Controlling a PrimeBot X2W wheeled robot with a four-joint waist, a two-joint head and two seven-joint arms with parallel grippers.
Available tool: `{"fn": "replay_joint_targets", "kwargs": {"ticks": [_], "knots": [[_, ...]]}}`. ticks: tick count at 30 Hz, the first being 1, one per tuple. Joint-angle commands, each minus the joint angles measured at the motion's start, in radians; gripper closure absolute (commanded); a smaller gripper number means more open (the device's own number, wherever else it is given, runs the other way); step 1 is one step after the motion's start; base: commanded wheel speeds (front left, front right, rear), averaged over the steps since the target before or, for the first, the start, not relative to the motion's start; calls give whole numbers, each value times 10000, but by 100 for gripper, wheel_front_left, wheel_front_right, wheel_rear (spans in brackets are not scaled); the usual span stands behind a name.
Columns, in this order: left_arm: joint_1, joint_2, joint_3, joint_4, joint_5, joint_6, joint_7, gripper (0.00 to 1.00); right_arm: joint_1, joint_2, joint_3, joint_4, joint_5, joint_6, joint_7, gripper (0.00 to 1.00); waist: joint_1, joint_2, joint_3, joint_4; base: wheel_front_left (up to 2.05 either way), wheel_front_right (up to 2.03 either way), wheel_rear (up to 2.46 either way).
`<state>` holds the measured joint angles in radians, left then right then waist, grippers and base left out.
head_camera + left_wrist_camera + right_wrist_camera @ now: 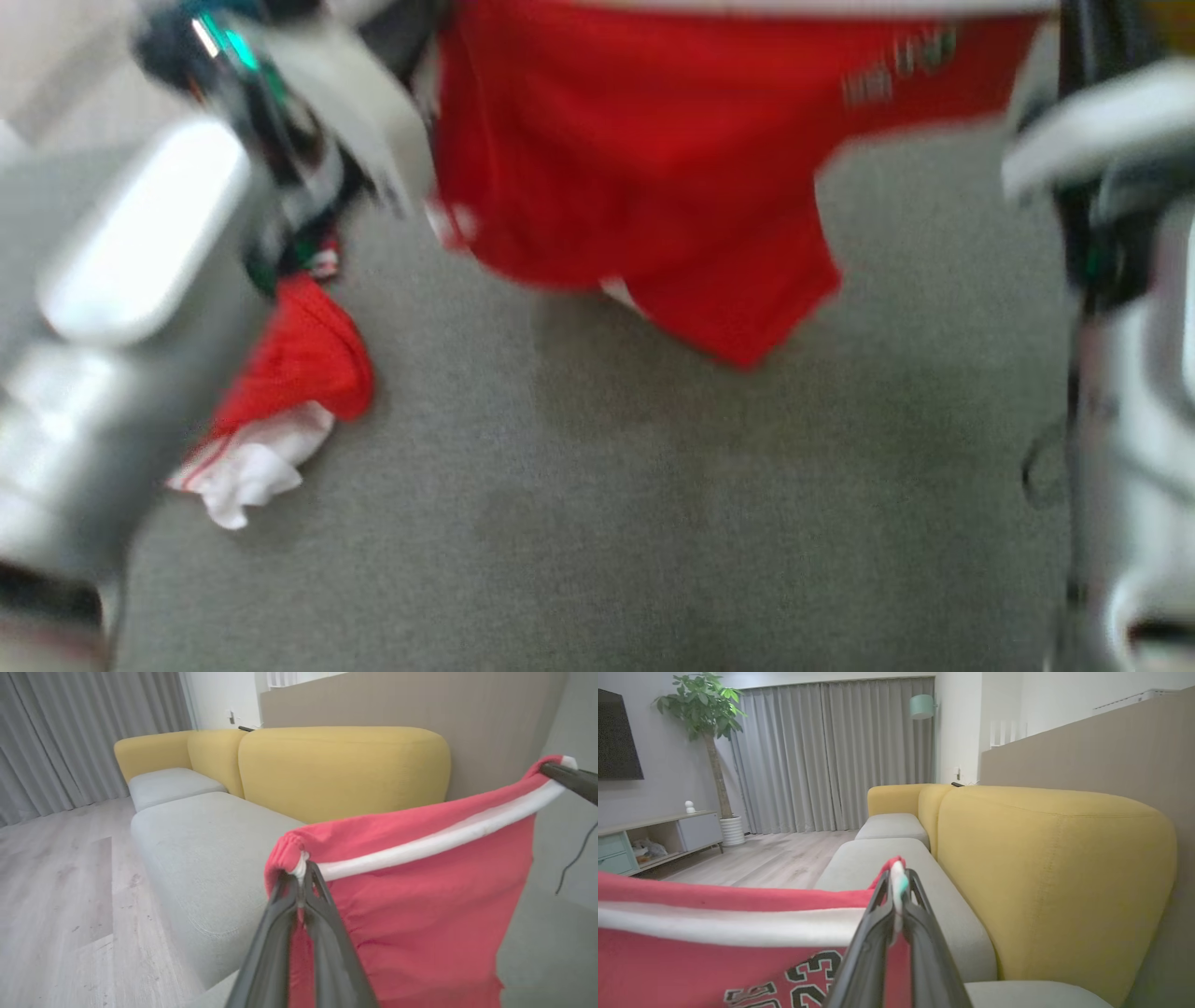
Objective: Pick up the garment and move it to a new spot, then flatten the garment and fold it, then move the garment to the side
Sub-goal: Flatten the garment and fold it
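Observation:
The garment [635, 159] is a red piece with a white waistband and a printed "23". It hangs stretched between my two grippers above the grey seat [597, 485], its lower edge just over the cushion. In the left wrist view my left gripper [302, 870] is shut on one gathered end of the waistband [434, 842]. My right gripper's dark finger [567, 777] pinches the far end there. In the right wrist view my right gripper [898, 877] is shut on the band's corner, with the garment [714, 952] spread to its left. The head view is motion-blurred.
A second red and white cloth heap [280, 392] lies on the seat at the left, beside my pale left forearm [131, 280]. The sofa's yellow back [345, 770] rises behind the seat. Wooden floor [56, 882], curtains, a potted plant [710, 742] and a low cabinet [658, 835] lie beyond.

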<state>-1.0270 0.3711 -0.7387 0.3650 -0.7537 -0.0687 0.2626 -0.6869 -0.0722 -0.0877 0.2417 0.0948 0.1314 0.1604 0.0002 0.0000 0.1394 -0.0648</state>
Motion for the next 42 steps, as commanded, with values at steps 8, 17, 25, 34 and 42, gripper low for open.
{"fn": "replay_joint_targets", "kwargs": {"ticks": [8,17,25,34,42], "knots": [[-3886,-212,1340,2205,789,267,-1655,100,-4887,157,-270,2526,-385,-7,-1691,100,-2,0,2240,-606,0,0,0],[-4677,-1113,1424,4000,724,-250,-3534,100,-6157,199,-1290,5357,-1408,-7,-3528,100,-2,0,2606,-559,0,0,0],[-2502,-1430,-118,4360,168,-610,-3676,100,-4677,-358,-778,7675,-1922,-7,-3423,100,-2,0,2475,-322,0,0,0],[708,-383,-2823,2441,-1050,-617,-3206,100,-3041,-1285,977,9573,-1242,-7,-2283,100,-2,0,1503,-151,0,0,0],[2138,-89,-3603,1731,-1309,-540,-3080,100,-1945,-1914,2482,9896,171,-7,-1243,100,-2,0,474,-138,0,0,0]]}}
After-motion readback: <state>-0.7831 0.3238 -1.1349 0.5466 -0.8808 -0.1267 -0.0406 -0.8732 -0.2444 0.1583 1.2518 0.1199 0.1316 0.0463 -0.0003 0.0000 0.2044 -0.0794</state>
